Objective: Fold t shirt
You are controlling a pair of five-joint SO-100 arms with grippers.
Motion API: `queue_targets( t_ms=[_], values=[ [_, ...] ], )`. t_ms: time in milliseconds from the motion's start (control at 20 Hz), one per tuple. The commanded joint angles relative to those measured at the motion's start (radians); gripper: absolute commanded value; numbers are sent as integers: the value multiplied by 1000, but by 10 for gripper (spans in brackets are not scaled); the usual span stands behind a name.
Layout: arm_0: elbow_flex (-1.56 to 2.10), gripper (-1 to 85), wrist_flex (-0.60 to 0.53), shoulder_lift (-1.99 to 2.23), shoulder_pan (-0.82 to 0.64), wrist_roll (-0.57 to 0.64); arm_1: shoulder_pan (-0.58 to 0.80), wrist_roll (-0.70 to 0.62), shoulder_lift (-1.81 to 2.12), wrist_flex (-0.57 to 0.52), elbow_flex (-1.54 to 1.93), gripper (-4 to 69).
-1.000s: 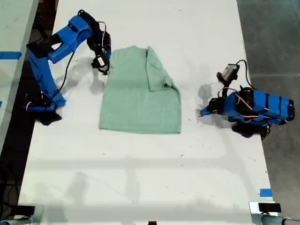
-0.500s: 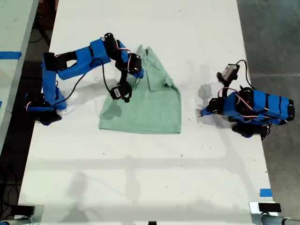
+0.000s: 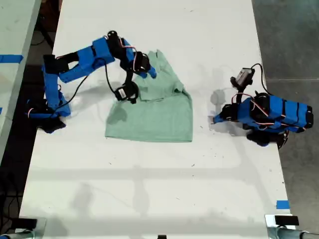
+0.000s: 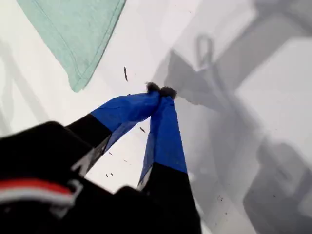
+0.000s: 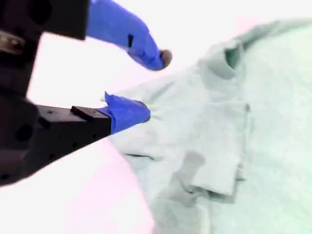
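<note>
The pale mint-green t shirt [image 3: 154,117] lies flat on the white table in the exterior view, both upper sides folded in over its middle and the lower hem still wide. My second gripper [image 3: 148,72] hovers over the shirt's upper part near the collar. In the second wrist view it [image 5: 153,85] is open, holding nothing, with the rumpled folded sleeve of the t shirt [image 5: 234,136] beyond it. My first gripper [image 3: 215,119] rests low on the table at the exterior view's right, a short way from the shirt's edge. It [image 4: 158,90] is shut and empty, with a corner of the t shirt [image 4: 73,34] farther off.
The white table [image 3: 149,189] stretches toward the exterior view's bottom. A blue tape mark [image 3: 282,204] and a metal clamp [image 3: 281,221] sit at its bottom right in that view. Dark floor lies past the table's right edge, and a second table [image 3: 10,59] stands at the left.
My second arm swung from beside the shirt's left edge in the exterior view across onto it, and the upper left side now lies folded over the middle. The first arm stayed still.
</note>
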Motion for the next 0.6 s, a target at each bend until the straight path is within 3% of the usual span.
queue_targets(
  t_ms=[0, 100, 200, 400, 450, 550],
  values=[
    [-12, 0, 112, 403, -94, -5, -3, -3, 8, 5, 17, -9],
    [133, 0, 127, 689, -55, -63, -3, -3, 8, 5, 17, -9],
    [353, 0, 87, 957, 91, -190, -3, -3, 8, 5, 17, -9],
    [1336, 0, -322, 1603, 341, -480, -3, 0, 8, 5, 17, -9],
    [1585, 0, -434, 1726, 368, -497, -3, 0, 8, 5, 17, -9],
    [1888, 0, -545, 1848, 368, -486, -3, 0, 8, 5, 17, -9]
  ],
)
